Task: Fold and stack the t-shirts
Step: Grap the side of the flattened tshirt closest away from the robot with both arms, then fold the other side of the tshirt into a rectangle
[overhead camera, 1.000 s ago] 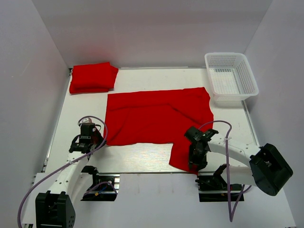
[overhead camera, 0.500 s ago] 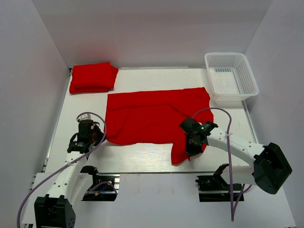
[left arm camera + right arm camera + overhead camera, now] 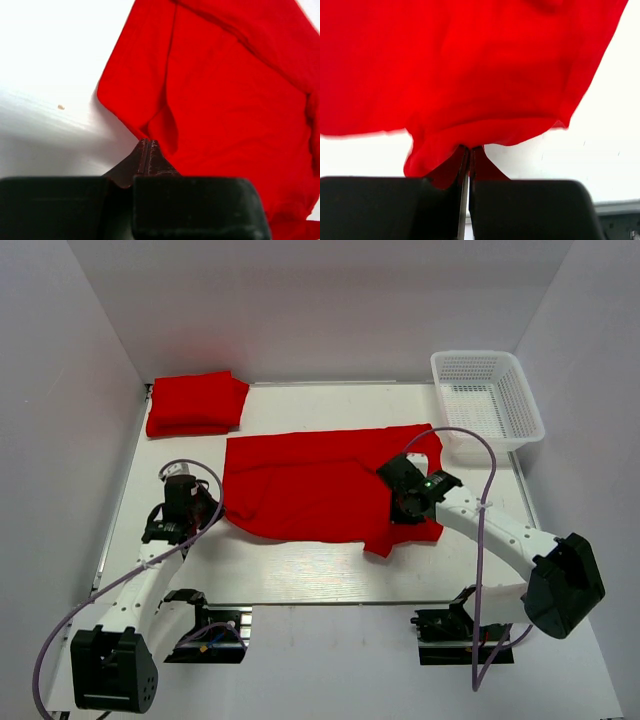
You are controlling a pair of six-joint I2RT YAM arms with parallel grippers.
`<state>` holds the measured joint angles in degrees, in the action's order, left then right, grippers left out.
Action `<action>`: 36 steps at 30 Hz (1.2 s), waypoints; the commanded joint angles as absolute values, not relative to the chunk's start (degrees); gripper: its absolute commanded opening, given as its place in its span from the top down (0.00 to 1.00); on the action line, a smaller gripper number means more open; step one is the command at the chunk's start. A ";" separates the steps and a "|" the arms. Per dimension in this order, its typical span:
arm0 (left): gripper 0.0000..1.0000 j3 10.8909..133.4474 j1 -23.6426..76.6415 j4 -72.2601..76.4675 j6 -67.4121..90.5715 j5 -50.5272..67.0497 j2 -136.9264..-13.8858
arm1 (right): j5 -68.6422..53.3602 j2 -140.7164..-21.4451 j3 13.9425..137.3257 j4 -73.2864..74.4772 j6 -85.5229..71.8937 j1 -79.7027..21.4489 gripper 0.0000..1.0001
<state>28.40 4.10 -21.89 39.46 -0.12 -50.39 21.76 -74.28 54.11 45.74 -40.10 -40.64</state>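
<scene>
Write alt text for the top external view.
A spread red t-shirt lies on the white table, with the left gripper pinching its near-left corner and the right gripper pinching its near-right part. A folded red t-shirt sits at the far left, a white mesh basket at the far right.

Both the spread t-shirt and folded t-shirt: soft matt red cloth, lightly creased. The basket: white plastic mesh. The table: smooth white top, faint sheen.
</scene>
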 commanded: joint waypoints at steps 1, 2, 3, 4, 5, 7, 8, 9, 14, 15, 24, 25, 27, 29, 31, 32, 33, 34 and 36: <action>1.00 31.82 4.31 -18.90 40.95 -1.49 -52.02 | 27.60 -75.41 58.01 40.71 -36.83 -38.24 1.00; 1.00 31.82 4.31 -18.90 40.96 -2.02 -53.34 | 27.08 -75.93 58.44 40.00 -35.35 -37.97 1.00; 1.00 32.34 4.31 -16.90 40.96 -2.02 -54.05 | 26.98 -76.46 59.32 39.47 -34.90 -36.84 1.00; 1.00 32.34 4.31 -16.09 40.96 -1.50 -54.75 | 26.98 -76.90 59.76 37.81 -34.28 -36.13 1.00; 1.00 32.34 4.31 -15.30 40.96 -1.49 -55.36 | 27.24 -77.60 60.46 37.27 -34.10 -35.17 1.00; 1.00 33.39 4.31 -13.19 40.96 -2.19 -57.21 | 26.55 -78.57 61.17 35.60 -33.05 -34.02 1.00; 1.00 33.40 4.31 -12.57 40.96 -2.20 -57.83 | 26.37 -78.84 61.43 34.20 -32.52 -32.97 1.00; 1.00 34.79 4.31 -11.96 40.96 -2.81 -58.44 | 26.54 -79.19 61.87 33.15 -31.48 -32.79 1.00; 1.00 38.75 3.78 -11.43 40.96 -4.39 -64.23 | 26.19 -82.78 65.29 30.42 -28.22 -29.36 1.00; 1.00 39.72 3.78 -11.43 40.96 -5.09 -65.03 | 26.28 -83.14 66.17 29.89 -27.52 -29.01 1.00; 1.00 45.35 3.25 -10.37 39.90 -7.73 -73.29 | 24.44 -86.74 71.36 25.23 -23.38 -23.82 1.00; 1.00 46.05 3.25 -9.85 39.90 -8.26 -74.52 | 23.74 -87.27 71.45 24.53 -23.20 -23.56 1.00; 1.00 46.85 3.25 -9.23 39.90 -9.04 -75.67 | 23.03 -87.89 71.72 23.13 -22.33 -22.51 1.00; 1.00 48.25 3.25 -9.23 39.90 -9.84 -77.51 | 22.59 -88.94 72.86 22.77 -21.71 -21.89 1.00; 1.00 49.91 3.25 -8.70 39.29 -10.46 -78.83 | 22.50 -90.25 74.08 22.59 -21.53 -20.92 1.00; 1.00 50.44 3.25 -8.01 39.29 -10.46 -80.32 | 22.41 -90.70 74.35 22.41 -21.27 -20.57 1.00; 1.00 50.97 3.25 -8.00 38.77 -11.16 -81.20 | 21.80 -91.23 74.62 21.72 -21.10 -20.13 1.00; 1.00 52.19 3.25 -8.00 38.76 -11.16 -82.08 | 21.19 -91.67 75.14 21.36 -20.48 -19.87 1.00; 1.00 53.87 3.25 -8.00 38.76 -11.68 -83.75 | 20.39 -92.80 75.67 20.66 -20.39 -19.08 1.00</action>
<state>50.57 3.53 -9.63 39.57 -9.63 -82.83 21.45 -91.94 72.49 24.40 -22.00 -20.21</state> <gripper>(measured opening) 0.028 0.019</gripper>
